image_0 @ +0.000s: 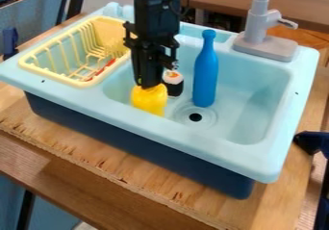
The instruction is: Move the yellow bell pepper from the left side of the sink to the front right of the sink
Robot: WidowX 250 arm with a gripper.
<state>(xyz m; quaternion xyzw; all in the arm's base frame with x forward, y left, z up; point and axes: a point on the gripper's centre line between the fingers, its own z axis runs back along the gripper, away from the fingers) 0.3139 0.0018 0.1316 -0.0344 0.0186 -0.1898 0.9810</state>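
The black gripper (149,85) hung down into the left part of the basin of a pale blue toy sink (257,165), its lower end touching the top of a rounded yellow object (149,100). Whether it was pinching that object or merely resting against it could not be told from this angle. Just beside the yellow object was a toy sushi roll (173,84), black around the side and white with orange on top. A blue bottle (206,75) stood upright in the basin, near the round drain (195,117). A pale yellow dish rack (85,83) with a red item (105,68) in it sat at the sink's left end, and a gray faucet (265,46) rose at the far right.
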